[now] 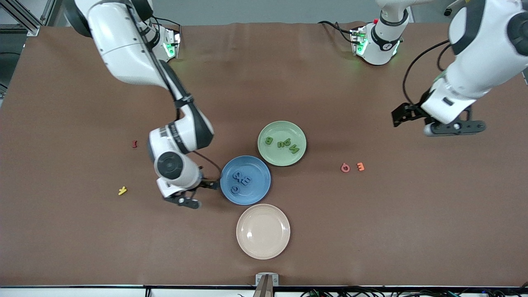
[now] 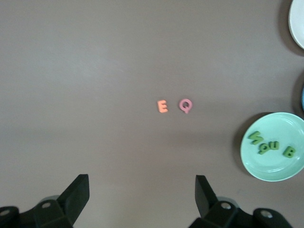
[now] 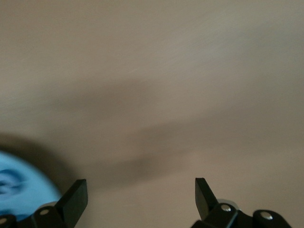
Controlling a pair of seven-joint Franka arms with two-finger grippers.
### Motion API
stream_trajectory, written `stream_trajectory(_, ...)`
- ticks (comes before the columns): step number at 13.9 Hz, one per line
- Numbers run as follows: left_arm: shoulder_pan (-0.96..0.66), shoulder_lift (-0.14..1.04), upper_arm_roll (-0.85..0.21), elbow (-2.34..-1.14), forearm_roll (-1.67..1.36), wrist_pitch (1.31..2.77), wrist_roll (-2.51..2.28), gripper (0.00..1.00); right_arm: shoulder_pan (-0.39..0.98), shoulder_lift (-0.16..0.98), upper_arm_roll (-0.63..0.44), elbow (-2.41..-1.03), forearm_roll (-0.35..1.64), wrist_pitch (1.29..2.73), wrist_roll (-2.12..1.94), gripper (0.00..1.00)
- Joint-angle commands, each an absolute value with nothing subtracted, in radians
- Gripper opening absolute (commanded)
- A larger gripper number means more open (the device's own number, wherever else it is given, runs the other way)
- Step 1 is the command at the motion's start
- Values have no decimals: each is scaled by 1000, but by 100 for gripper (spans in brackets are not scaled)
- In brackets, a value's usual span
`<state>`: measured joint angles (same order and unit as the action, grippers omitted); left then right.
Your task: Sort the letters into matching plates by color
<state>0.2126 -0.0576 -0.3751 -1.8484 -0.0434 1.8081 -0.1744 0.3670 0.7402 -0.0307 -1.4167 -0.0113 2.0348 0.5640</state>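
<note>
The blue plate (image 1: 258, 190) holds blue letters (image 1: 242, 179). Beside it, farther from the front camera, the pale green plate (image 1: 282, 159) holds several green letters (image 1: 283, 144). My right gripper (image 1: 200, 193) stands open and empty, low over the table by the blue plate's rim on the right arm's side. The right wrist view shows a slice of that blue plate (image 3: 21, 187) next to the right gripper (image 3: 141, 192). My left gripper (image 1: 402, 115) hangs open and empty over bare table at the left arm's end. In its wrist view the left gripper (image 2: 142, 190) looks down on the orange E and pink Q.
A cream plate (image 1: 263, 241) lies nearest the front camera. A pink Q (image 1: 345, 167) and an orange E (image 1: 360, 166) lie on the table toward the left arm's end. A yellow letter (image 1: 122, 190) and a red letter (image 1: 134, 144) lie toward the right arm's end.
</note>
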Motion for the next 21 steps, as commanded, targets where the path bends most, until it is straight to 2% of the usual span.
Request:
stream_trajectory(1, 280, -106, -377, -1859, -72, 1799, -66, 98, 270, 626, -14, -1462, -35, 1933, 404, 100)
stream_trajectory(6, 371, -69, -374, -1679, -61, 1732, 28, 99, 114, 494, -20, -1450, -64, 1740, 149, 100)
stream_trajectory(8, 368, -54, -376, -1640, -55, 1715, 20, 99, 56, 440, -21, -1440, -87, 1677, 47, 100)
stream_trajectory(11, 370, -8, -377, -1566, -43, 1713, 18, 99, 8, 411, -21, -1382, -87, 1570, 11, 100)
stream_trajectory(14, 365, 2, -376, -1546, -26, 1715, 11, 100, 6, 411, -25, -1304, -89, 1480, 18, 100)
stream_trajectory(21, 364, 2, -382, -1551, -8, 1712, 9, 100, -22, 396, -20, -1252, -80, 1479, 20, 100)
